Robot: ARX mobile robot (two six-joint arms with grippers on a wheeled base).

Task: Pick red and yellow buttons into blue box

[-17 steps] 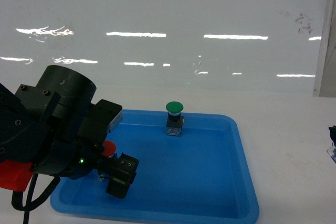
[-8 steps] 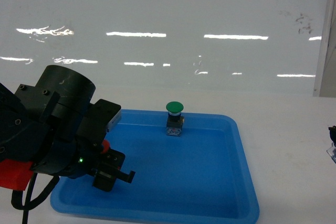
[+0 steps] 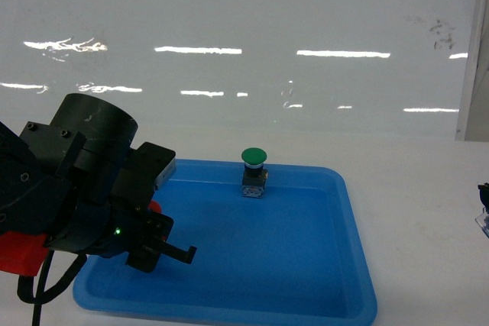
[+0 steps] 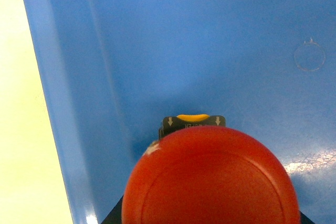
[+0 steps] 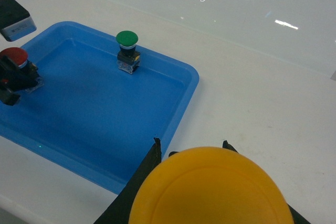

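The red button's cap [image 4: 210,177] fills the bottom of the left wrist view, its black body [image 4: 192,121] poking out beyond it over the tray floor. My left gripper [image 3: 164,253] is shut on it low over the tray's left end; the right wrist view shows the red button [image 5: 14,56] sitting in those fingers. The yellow button's cap [image 5: 210,190] fills the bottom of the right wrist view. My right gripper [image 5: 191,148] is shut on it, above the white table just right of the tray. The blue box is out of view.
A shallow blue tray [image 3: 351,265] lies on the white table [image 3: 420,188]. A green-capped button [image 3: 254,159] stands upright at the tray's far edge. My bulky left arm [image 3: 69,181] hides the tray's left end. A white wall rises behind the table.
The left wrist has turned and pulled slightly left, so one thin finger now points right. The red cap has slipped further behind the arm. The green button has not moved.
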